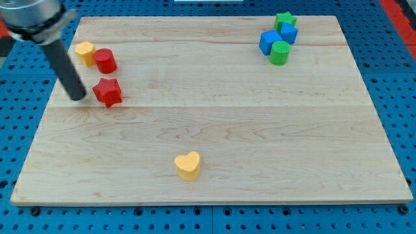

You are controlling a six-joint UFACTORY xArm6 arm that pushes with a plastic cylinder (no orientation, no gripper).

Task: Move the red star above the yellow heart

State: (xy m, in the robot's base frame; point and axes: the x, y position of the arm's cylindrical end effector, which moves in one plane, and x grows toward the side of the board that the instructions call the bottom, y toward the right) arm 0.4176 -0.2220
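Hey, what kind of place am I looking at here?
Probably a robotics lab bench: a pale wooden board lies on a blue perforated metal table, small coloured blocks such as the red star block sit on it, and my tip is just left of that star.

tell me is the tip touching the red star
Apart. The camera view shows a thin strip of bare board between my tip and the red star, tip on the star's left.

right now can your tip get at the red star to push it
Probably yes. My tip sits just to the view's left of the red star, with only a narrow gap of bare board and no block between them. The red cylinder stands apart, toward the view's top.
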